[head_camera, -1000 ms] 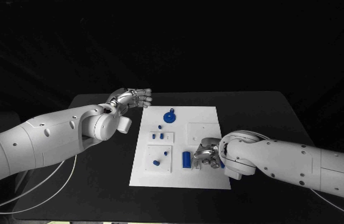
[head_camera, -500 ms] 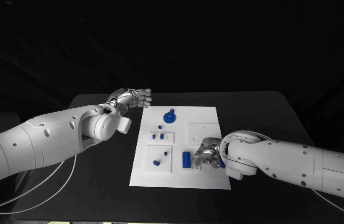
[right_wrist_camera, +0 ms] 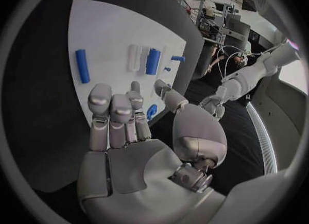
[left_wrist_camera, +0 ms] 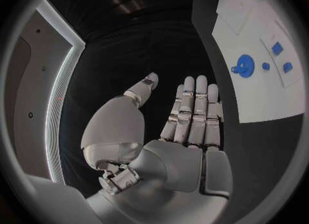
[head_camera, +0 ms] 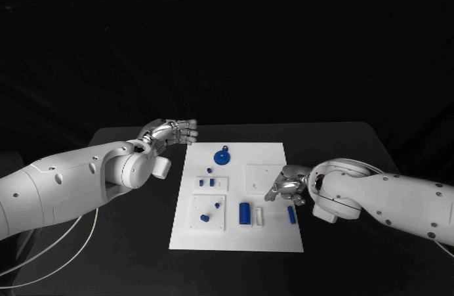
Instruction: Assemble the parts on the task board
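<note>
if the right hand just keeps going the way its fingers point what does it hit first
Probably the task board itself. In the right wrist view the right hand is open and empty, its fingers aimed at bare white plate between a loose blue part and a blue cylinder. Height above the board is unclear.

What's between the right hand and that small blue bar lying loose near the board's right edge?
Nothing visible. The small blue bar lies bare on the white task board, and the right hand, holding nothing, sits just beyond it.
</note>
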{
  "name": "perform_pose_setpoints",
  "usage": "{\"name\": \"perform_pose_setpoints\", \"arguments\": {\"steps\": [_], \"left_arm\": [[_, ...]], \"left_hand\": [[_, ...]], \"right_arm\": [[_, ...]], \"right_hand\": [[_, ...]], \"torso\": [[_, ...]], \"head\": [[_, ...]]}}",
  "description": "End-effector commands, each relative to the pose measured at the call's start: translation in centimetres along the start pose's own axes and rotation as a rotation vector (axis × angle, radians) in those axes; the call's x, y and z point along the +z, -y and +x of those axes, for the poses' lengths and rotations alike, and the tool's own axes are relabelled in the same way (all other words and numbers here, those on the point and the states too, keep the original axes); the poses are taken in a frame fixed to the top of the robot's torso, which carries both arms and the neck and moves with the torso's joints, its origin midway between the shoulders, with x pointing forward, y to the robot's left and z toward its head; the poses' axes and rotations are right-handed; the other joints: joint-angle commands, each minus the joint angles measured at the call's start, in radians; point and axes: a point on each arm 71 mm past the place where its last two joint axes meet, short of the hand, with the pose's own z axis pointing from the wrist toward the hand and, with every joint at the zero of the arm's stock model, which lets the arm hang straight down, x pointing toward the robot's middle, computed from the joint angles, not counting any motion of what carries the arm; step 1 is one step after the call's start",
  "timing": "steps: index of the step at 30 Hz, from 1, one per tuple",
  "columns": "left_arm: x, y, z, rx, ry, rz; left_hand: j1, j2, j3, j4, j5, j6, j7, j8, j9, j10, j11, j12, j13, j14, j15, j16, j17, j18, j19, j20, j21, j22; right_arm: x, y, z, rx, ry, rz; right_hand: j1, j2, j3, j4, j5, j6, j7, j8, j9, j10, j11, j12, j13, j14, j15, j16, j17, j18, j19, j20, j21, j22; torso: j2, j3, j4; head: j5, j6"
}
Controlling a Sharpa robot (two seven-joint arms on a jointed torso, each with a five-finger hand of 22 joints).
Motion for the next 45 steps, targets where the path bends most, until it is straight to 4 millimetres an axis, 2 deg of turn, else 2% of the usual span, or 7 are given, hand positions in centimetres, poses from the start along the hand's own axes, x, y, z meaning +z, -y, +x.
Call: {"name": "perform_pose_setpoints", "arguments": {"steps": [1, 14, 19, 27, 33, 36, 45], "left_arm": [[0.0, 0.1, 0.2, -0.009, -0.016, 0.008], [-0.1, 0.1, 0.2, -0.009, -0.018, 0.006], [-0.1, 0.1, 0.2, -0.01, -0.019, 0.007], [-0.2, 0.1, 0.1, -0.01, -0.018, 0.007], [-0.2, 0.1, 0.0, -0.01, -0.018, 0.006], [-0.2, 0.1, 0.0, -0.01, -0.018, 0.006], [-0.2, 0.1, 0.0, -0.01, -0.018, 0.006]], "left_hand": [[-0.005, -0.002, -0.002, 0.005, -0.003, -0.006, -0.002, 0.006, -0.001, -0.007, -0.002, -0.001, -0.001, 0.004, 0.002, -0.006, 0.002, 0.02, -0.003, 0.004, -0.003, 0.001], [-0.005, -0.003, -0.002, 0.006, -0.003, -0.006, -0.002, 0.006, -0.002, -0.006, -0.002, -0.001, -0.001, 0.004, 0.002, -0.007, 0.003, 0.02, -0.003, 0.004, -0.003, 0.002], [-0.005, -0.003, -0.002, 0.006, -0.003, -0.006, -0.002, 0.006, -0.002, -0.006, -0.002, -0.001, -0.001, 0.004, 0.002, -0.007, 0.003, 0.019, -0.004, 0.005, -0.004, 0.002], [-0.008, -0.005, -0.003, 0.009, -0.004, -0.006, -0.002, 0.007, -0.002, -0.007, -0.002, -0.001, -0.002, 0.004, 0.003, -0.008, 0.005, 0.019, -0.004, 0.005, -0.004, 0.003], [-0.008, -0.006, -0.004, 0.009, -0.003, -0.007, -0.002, 0.007, -0.002, -0.007, -0.002, -0.001, -0.002, 0.004, 0.003, -0.009, 0.006, 0.019, -0.004, 0.005, -0.004, 0.003], [-0.008, -0.006, -0.004, 0.01, -0.003, -0.007, -0.002, 0.007, -0.002, -0.007, -0.002, -0.001, -0.002, 0.004, 0.003, -0.009, 0.006, 0.019, -0.004, 0.005, -0.005, 0.004], [-0.008, -0.006, -0.004, 0.01, -0.003, -0.007, -0.002, 0.007, -0.002, -0.007, -0.002, -0.001, -0.002, 0.004, 0.003, -0.01, 0.007, 0.019, -0.004, 0.005, -0.005, 0.004]], "right_arm": [[-0.4, 0.8, -0.8, -0.072, -0.001, 0.007], [-1.0, 4.1, -2.0, -0.146, 0.033, 0.115], [-0.9, 5.2, -1.4, -0.172, 0.03, 0.151], [-0.6, 6.5, 0.3, -0.196, 0.004, 0.189], [-0.4, 7.0, 1.3, -0.201, -0.006, 0.198], [-0.2, 7.1, 1.7, -0.203, -0.012, 0.199], [0.5, 6.9, 2.3, -0.216, -0.004, 0.194]], "right_hand": [[0.014, -0.006, -0.011, 0.001, -0.004, 0.0, -0.002, 0.0, 0.002, 0.005, 0.002, 0.001, 0.001, 0.002, -0.004, -0.004, 0.002, 0.093, 0.002, 0.0, 0.001, 0.01], [0.017, -0.02, -0.027, 0.013, -0.009, 0.007, -0.005, 0.003, 0.006, 0.005, 0.0, -0.002, 0.0, 0.001, -0.006, -0.006, 0.002, 0.093, 0.0, 0.003, -0.002, 0.009], [0.011, -0.025, -0.031, 0.022, -0.009, 0.007, -0.005, 0.003, 0.007, 0.005, 0.0, -0.004, 0.0, 0.001, -0.006, -0.007, 0.002, 0.093, -0.001, 0.005, -0.002, 0.009], [-0.051, -0.045, -0.073, 0.058, -0.009, 0.005, -0.005, 0.002, 0.009, 0.003, 0.0, -0.008, -0.002, 0.0, -0.006, -0.009, 0.002, 0.093, -0.005, 0.009, -0.004, 0.009], [-0.076, -0.031, -0.115, 0.051, -0.009, 0.003, -0.006, 0.001, 0.011, 0.001, -0.001, -0.009, -0.001, -0.002, -0.007, -0.009, 0.003, 0.093, -0.011, 0.006, -0.004, 0.012], [-0.086, -0.014, -0.145, 0.032, -0.009, 0.003, -0.007, 0.0, 0.013, 0.0, -0.002, -0.01, 0.0, -0.003, -0.008, -0.01, 0.005, 0.093, -0.015, 0.004, -0.004, 0.013], [-0.094, 0.001, -0.166, 0.017, -0.009, 0.005, -0.008, -0.001, 0.015, 0.001, -0.003, -0.011, 0.001, -0.003, -0.008, -0.011, 0.005, 0.093, -0.016, 0.002, -0.005, 0.013]], "torso": [[0.0, 0.0007, 0.0003], [0.001, -0.0007, 0.0017], [0.001, -0.0018, 0.0019], [0.001, -0.0022, 0.0022], [0.001, -0.0016, 0.0034], [0.001, -0.0014, 0.0026], [0.001, -0.0013, 0.0032]], "head": [[-0.007, 0.003], [-0.018, 0.006], [-0.023, 0.006], [-0.03, 0.003], [-0.031, 0.003], [-0.03, 0.003], [-0.029, 0.001]]}}
